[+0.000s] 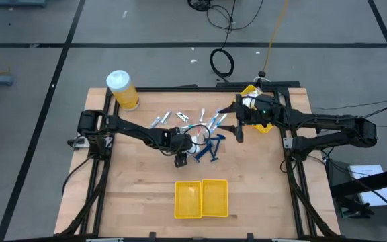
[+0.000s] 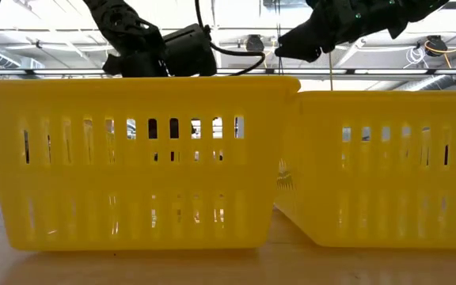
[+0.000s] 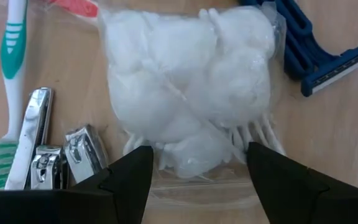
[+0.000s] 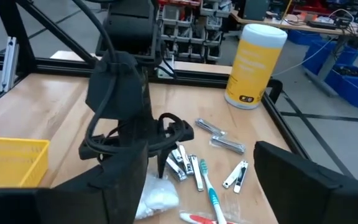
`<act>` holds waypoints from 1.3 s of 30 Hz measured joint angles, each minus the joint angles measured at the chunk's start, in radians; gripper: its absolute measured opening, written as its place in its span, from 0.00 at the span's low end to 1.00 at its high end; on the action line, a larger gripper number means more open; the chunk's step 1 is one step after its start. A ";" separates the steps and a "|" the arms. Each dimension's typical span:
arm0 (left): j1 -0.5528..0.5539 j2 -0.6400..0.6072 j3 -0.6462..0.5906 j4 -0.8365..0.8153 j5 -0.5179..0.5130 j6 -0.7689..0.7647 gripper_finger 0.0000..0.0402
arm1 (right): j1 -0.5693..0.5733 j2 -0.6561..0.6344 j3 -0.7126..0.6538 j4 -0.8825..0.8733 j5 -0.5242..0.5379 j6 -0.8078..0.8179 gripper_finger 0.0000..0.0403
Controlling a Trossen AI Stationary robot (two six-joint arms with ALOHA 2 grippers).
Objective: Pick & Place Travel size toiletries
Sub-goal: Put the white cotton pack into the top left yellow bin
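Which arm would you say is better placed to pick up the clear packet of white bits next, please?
Likely the left. Its end effector is open and straddles the clear packet of white bits on the table. The right end effector, also open, sits off to the side of the pile, empty.

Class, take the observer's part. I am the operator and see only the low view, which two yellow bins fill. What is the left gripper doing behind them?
Observer: The left gripper is open, its fingers at either side of a clear packet of white cotton bits lying on the table.
Operator: What lies beside that packet?
Observer: Silvery nail clippers and a green-and-white toothbrush on one side, blue razors on the other.
Operator: And the right gripper?
Observer: The right gripper is open with nothing between its fingers, at the right of the pile in the high view.
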 joint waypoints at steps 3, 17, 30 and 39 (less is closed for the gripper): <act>-0.001 -0.012 -0.001 -0.010 -0.001 0.002 0.59 | 0.000 0.000 0.000 0.000 0.001 0.002 0.67; 0.011 -0.026 -0.001 -0.028 0.008 0.036 0.03 | 0.000 0.000 0.000 -0.037 0.001 0.004 0.64; -0.047 -0.175 0.049 -0.013 -0.217 0.301 0.00 | 0.004 -0.002 -0.046 -0.024 0.002 0.199 0.63; -0.079 -0.203 0.049 0.284 -0.552 0.732 0.00 | 0.020 0.023 -0.346 0.580 0.011 0.474 0.63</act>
